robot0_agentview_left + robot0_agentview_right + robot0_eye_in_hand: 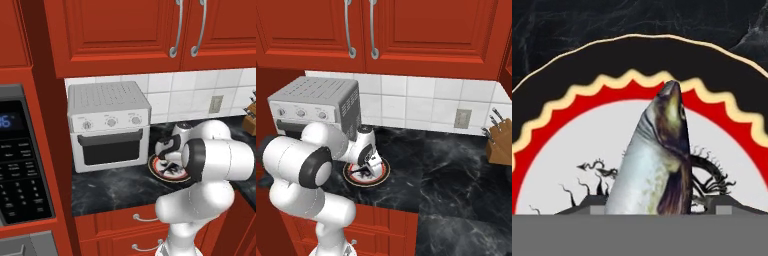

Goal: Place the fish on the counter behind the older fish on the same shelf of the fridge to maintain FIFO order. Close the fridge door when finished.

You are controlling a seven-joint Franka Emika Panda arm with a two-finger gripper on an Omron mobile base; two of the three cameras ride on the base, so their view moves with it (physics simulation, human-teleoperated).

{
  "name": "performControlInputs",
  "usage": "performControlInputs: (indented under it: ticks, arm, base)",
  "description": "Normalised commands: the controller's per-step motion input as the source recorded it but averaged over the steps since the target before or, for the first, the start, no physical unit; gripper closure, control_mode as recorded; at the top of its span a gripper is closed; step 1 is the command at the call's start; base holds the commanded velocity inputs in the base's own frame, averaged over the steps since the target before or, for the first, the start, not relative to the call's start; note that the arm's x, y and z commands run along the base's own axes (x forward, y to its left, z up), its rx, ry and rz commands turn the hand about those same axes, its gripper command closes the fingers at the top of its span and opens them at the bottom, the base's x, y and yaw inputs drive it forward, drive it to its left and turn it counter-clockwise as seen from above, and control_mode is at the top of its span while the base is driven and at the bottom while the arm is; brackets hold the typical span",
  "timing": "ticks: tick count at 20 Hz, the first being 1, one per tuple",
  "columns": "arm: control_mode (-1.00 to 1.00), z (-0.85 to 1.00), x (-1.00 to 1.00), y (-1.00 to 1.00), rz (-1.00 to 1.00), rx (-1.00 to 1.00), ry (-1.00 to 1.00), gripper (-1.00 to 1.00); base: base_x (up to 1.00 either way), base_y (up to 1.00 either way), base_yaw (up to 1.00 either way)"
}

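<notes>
The fish [657, 165] lies on a round plate [572, 95] with a black rim, a red zigzag band and a white middle. In the hand view its head points away from me, dark on the back and pale on the flank. My gripper [659, 207] is down over it, one fingertip on each side. The jaws stand apart, with a gap showing between the right tip and the fish's body. The plate [162, 172] [382, 172] rests on the black marble counter [115, 187] [456, 170], with the gripper [170, 162] [368, 170] low over it.
A white toaster oven [109, 125] [311, 107] stands just left of the plate against the tiled wall. A knife block [501, 145] is at the far right. Red wall cabinets hang overhead and red drawers [140, 220] sit below. A built-in oven panel [20, 160] fills the left.
</notes>
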Motion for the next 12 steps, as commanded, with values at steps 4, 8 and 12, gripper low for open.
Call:
performControlInputs:
  ticks: [4, 8, 12]
  arm:
    - [-1.0, 0.05, -0.04, 0.03, 0.0, 0.0, -0.1, 1.0]
    - [-1.0, 0.69, -0.24, -0.08, 0.0, 0.0, -0.16, 1.0]
    - [-1.0, 1.0, -0.36, -0.08, 0.0, 0.0, -0.2, 1.0]
  base:
    - [0.0, 0.0, 0.0]
    - [0.0, 0.0, 0.0]
    - [0.0, 0.0, 0.0]
